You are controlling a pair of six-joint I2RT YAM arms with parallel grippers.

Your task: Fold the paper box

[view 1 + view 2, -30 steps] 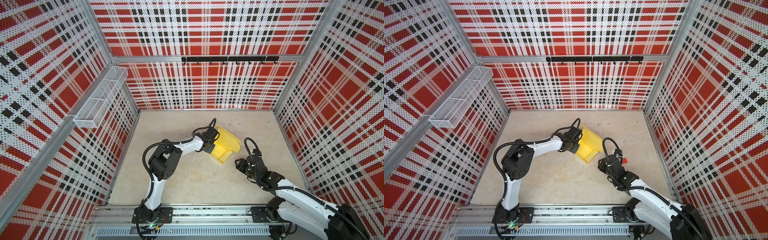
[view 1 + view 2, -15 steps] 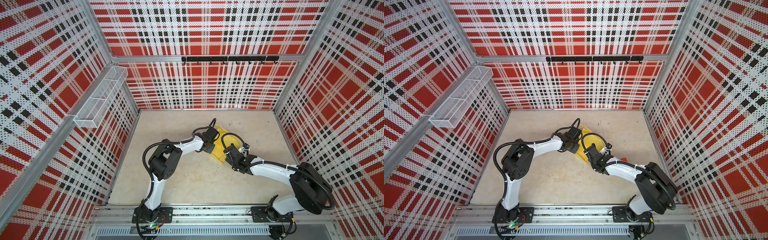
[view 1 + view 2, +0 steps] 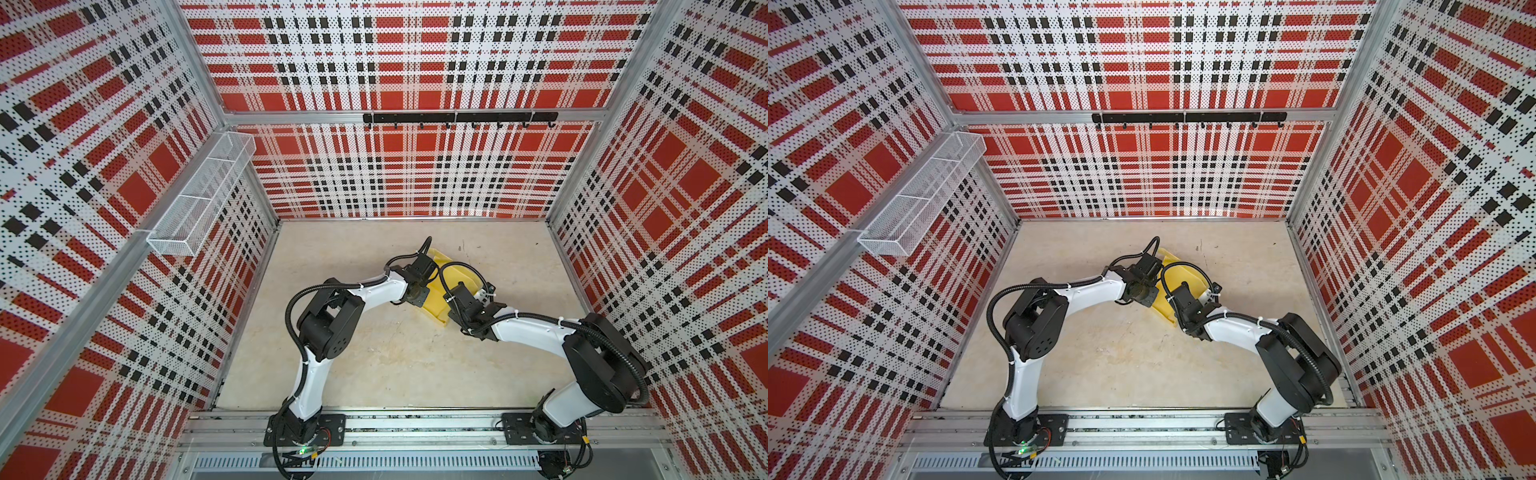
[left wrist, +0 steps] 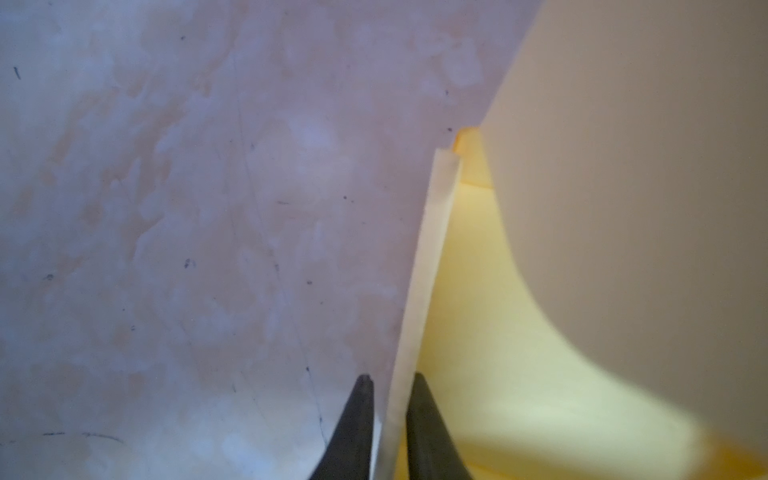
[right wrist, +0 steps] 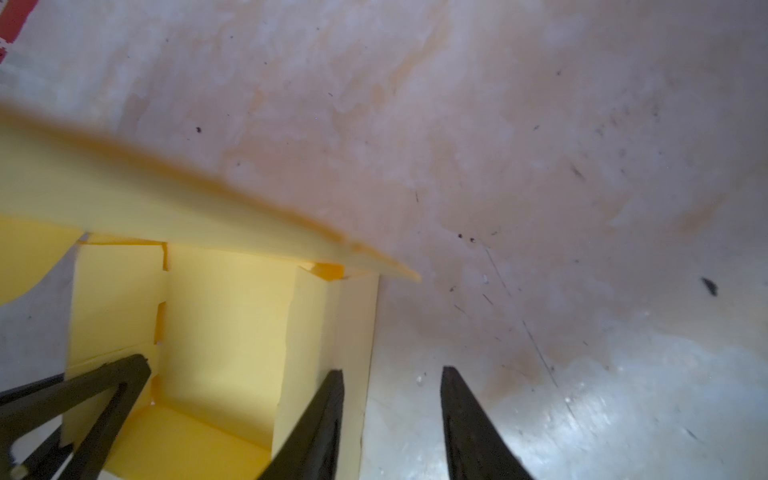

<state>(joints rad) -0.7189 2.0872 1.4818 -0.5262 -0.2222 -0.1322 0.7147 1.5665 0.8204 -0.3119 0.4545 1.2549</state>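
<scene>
The paper box [image 3: 434, 303] [image 3: 1160, 305], pale yellow card partly folded up, lies mid-table with both arms meeting over it. In the left wrist view my left gripper [image 4: 392, 380] is partly open around one thin upright wall [image 4: 432, 257] of the box, with the yellow inside [image 4: 478, 332] beside it and a blurred flap [image 4: 644, 187] close to the lens. In the right wrist view my right gripper [image 5: 392, 370] is open at the opposite wall [image 5: 357, 332]. One finger [image 5: 324, 415] lies against that wall and the other [image 5: 465, 419] hangs over bare table. A raised flap [image 5: 166, 199] leans over the box.
A white wire basket [image 3: 199, 199] hangs on the left wall and a black hook rail [image 3: 457, 118] runs along the back wall. Plaid perforated walls close in the beige table [image 3: 374, 357] on three sides. The arm bases sit on a rail along the front edge [image 3: 415, 428].
The right arm swung in from the front right until its gripper reached the box's right side and narrowed a little. The left arm stayed at the box.
</scene>
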